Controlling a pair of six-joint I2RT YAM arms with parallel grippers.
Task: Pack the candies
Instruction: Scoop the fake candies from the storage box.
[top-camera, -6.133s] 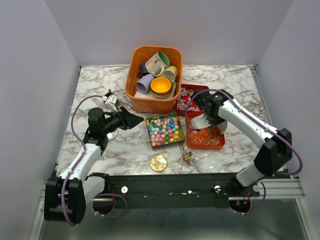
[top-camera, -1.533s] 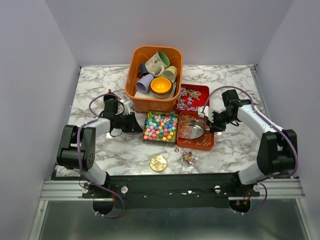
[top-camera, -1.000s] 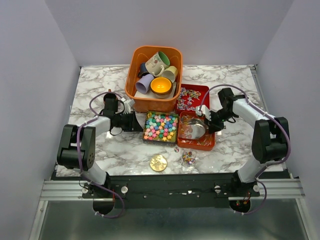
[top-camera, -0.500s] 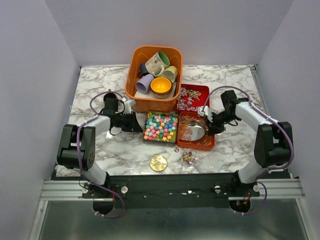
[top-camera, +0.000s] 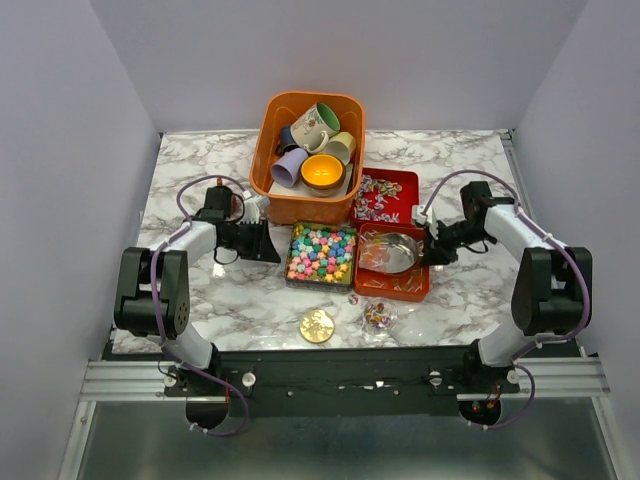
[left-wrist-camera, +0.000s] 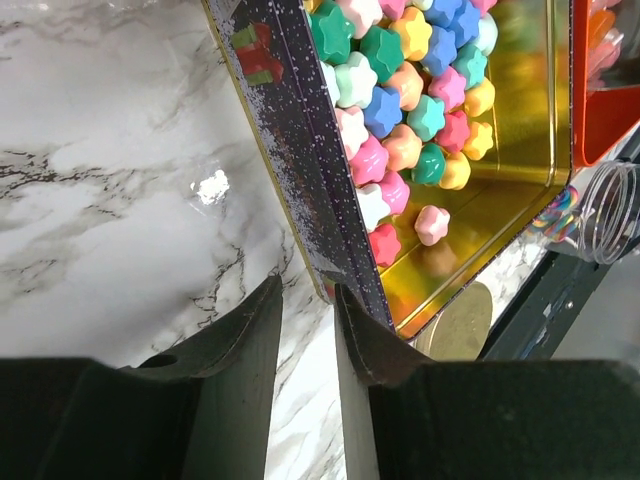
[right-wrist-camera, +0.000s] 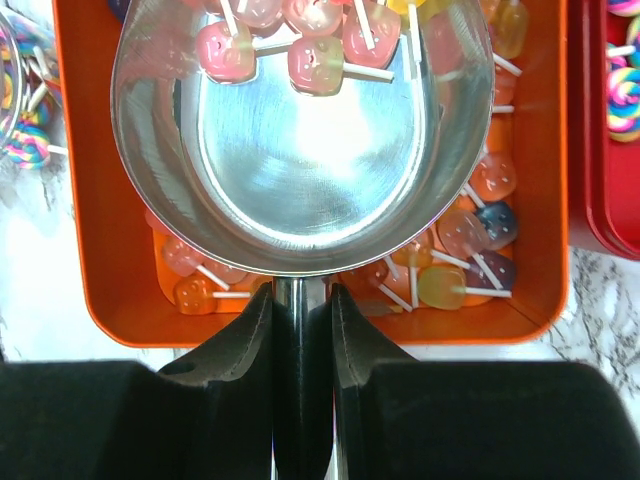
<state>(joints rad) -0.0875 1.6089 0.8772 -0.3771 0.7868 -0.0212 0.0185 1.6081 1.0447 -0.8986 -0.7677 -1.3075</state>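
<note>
Lately the left gripper (left-wrist-camera: 308, 300) has eased back a touch from the tin (left-wrist-camera: 290, 150); its jaws stand narrowly parted with only bare marble between them, one fingertip just beside the tin's near corner, so it holds nothing; the tin, which lay askew some seconds ago, now sits square against the orange tray (right-wrist-camera: 70, 200), and the multicoloured star candies (left-wrist-camera: 400, 100) lie inside it. Across the table the right gripper (right-wrist-camera: 300, 295) is clamped on the handle of the steel scoop (right-wrist-camera: 300, 150); over the last half second it has drawn back toward its own side, and the bowl rides level above the tray; a few pink lollipops (right-wrist-camera: 315, 60) lie at the scoop's far lip, and the rest lie loose in the tray beneath. I judge that a scoopful is taken and the tin is settled; carrying the load to a container looks like the step in hand; the small clear pot (top-camera: 378, 315) near the front edge seems a likely target, though that is a guess.
</note>
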